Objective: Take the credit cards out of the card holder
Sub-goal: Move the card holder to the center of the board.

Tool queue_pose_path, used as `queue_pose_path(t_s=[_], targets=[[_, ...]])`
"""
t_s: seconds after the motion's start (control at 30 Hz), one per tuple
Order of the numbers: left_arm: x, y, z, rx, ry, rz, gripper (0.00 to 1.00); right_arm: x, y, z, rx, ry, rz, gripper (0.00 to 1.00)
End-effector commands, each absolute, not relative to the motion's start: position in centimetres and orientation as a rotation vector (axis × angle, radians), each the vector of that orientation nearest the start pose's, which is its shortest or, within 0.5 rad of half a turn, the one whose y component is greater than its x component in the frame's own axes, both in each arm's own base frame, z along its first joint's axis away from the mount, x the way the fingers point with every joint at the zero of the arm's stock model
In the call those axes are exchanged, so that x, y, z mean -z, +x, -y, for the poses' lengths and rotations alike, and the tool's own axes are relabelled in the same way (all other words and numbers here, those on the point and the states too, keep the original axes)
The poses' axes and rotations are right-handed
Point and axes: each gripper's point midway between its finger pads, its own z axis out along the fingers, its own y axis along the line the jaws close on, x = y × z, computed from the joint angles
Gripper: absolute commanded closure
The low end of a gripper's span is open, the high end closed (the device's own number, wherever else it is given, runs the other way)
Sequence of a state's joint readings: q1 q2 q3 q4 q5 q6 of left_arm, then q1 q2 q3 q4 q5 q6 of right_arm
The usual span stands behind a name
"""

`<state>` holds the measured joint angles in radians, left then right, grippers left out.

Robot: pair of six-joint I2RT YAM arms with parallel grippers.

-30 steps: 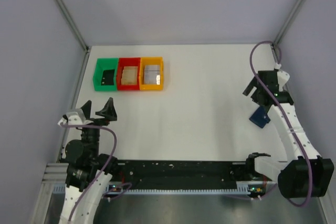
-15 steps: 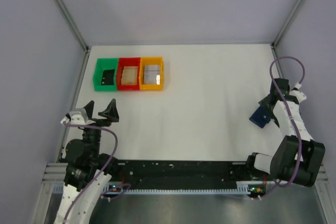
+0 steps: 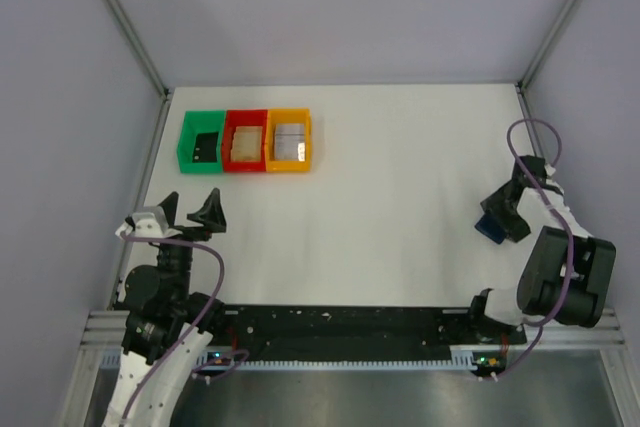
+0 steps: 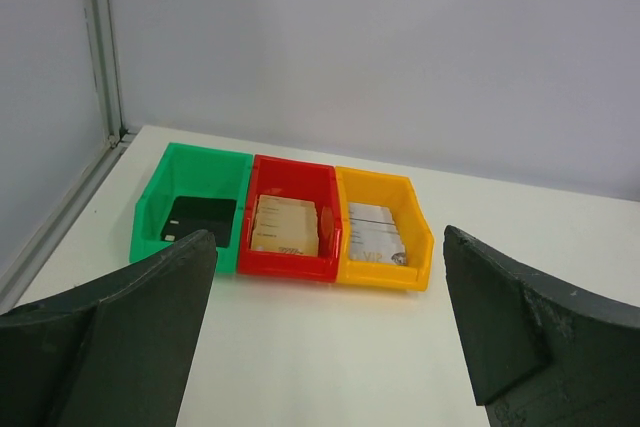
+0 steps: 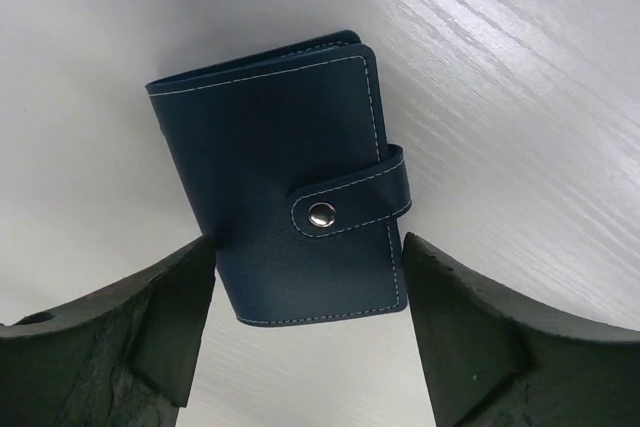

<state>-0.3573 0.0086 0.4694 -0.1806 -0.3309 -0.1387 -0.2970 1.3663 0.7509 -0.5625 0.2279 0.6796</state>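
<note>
Right wrist, closed card holder (image 5: 280, 177), between spread right gripper (image 5: 307, 245)

Nothing legible anywhere. The tan card (image 4: 284, 227) in the red bin (image 4: 290, 265) and the pale card (image 4: 372, 232) in the orange bin (image 4: 385, 275) carried faint print lines (too small to read from the left wrist view). The card holder (image 5: 280, 177) showed only plain stitching and a bare metal snap (image 5: 320, 214).
</note>
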Motion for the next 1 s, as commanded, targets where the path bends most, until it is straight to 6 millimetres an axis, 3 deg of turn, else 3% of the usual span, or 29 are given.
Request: queue_pose_path(t_s=[0.0, 0.2, 0.3, 0.4, 0.57, 0.77, 0.97], targets=[[-34.3, 16.6, 1.2, 0.269, -0.143, -1.121, 0.01, -3.3, 26.9, 9.2, 0.134, 1.267, -2.360, 0.28], [-34.1, 17.2, 2.2, 0.293, -0.107, -1.142, 0.01, -2.4, 27.8, 8.0, 0.113, 1.134, -2.441, 0.45], [-34.0, 17.6, 3.6, 0.335, -0.049, -1.163, 0.02, -2.2, 28.9, 6.3, 0.103, 0.992, -2.515, 0.53], [-34.0, 18.0, 5.2, 0.383, 0.014, -1.183, 0.03, -2.0, 29.9, 4.1, 0.018, 0.874, -2.575, 0.54], [-33.4, 19.0, 8.0, 0.479, 0.101, -1.271, 0.01, -3.1, 31.6, -2.6, -0.218, 0.560, -2.633, 0.54], [-31.9, 19.9, 12.4, 0.709, 0.175, -1.425, 0.01, -3.4, 30.3, -12.8, -0.364, 0.181, -2.699, 0.53], [-26.9, 21.5, 17.8, 1.045, 0.122, -1.701, 0.02, -5.7, 29.5, -19.9, -0.430, 0.002, -2.633, 0.55]])
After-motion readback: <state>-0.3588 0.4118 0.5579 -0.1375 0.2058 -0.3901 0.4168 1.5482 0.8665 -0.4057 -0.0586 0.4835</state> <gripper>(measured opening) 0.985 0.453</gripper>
